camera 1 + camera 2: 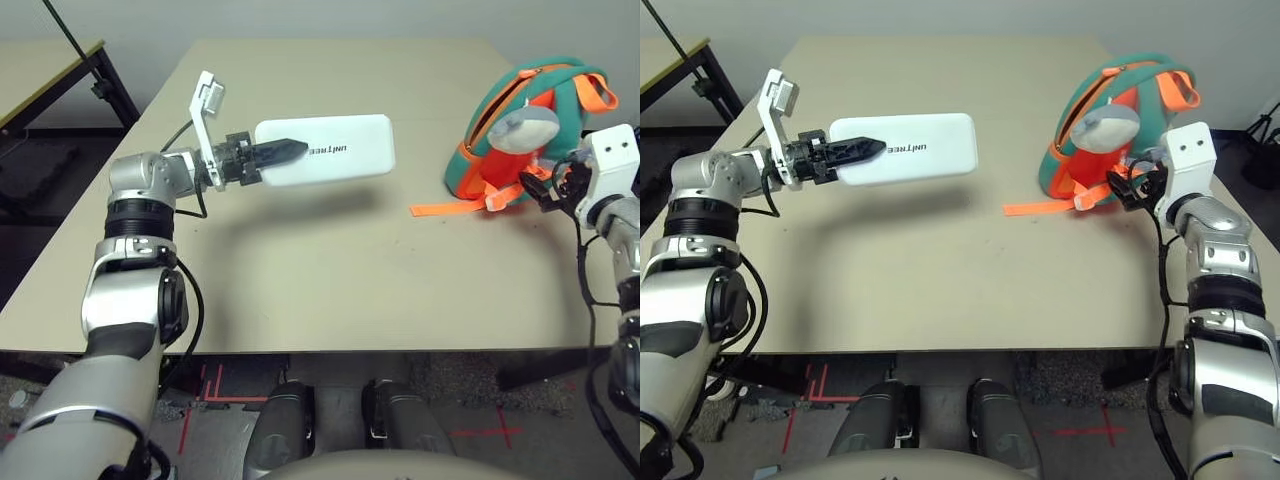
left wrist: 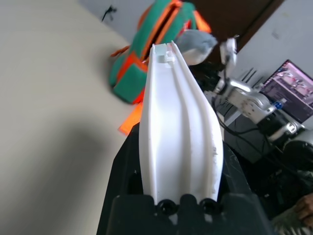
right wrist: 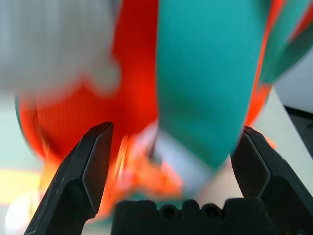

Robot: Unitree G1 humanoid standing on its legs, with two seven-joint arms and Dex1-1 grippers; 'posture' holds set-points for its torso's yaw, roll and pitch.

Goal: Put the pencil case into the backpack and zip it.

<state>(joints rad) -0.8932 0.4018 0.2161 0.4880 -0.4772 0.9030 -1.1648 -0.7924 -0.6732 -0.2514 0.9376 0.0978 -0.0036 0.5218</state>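
Note:
My left gripper [image 1: 272, 155] is shut on one end of the white pencil case [image 1: 335, 150], holding it level above the left middle of the table, lettering up. In the left wrist view the pencil case [image 2: 176, 122] runs edge-on between the black fingers toward the backpack [image 2: 146, 58]. The teal and orange backpack [image 1: 530, 120] stands at the table's right side with a grey plush toy [image 1: 523, 128] on its front and its top zipper open. My right gripper [image 1: 1130, 185] is open right against the backpack's lower side, its fingers [image 3: 90, 166] spread wide beside the teal fabric [image 3: 205, 73].
Orange straps [image 1: 455, 207] trail from the backpack onto the tan table [image 1: 300, 270]. A second table with a black frame [image 1: 60, 70] stands at the far left. A monitor [image 2: 293, 88] shows beyond the table's right side.

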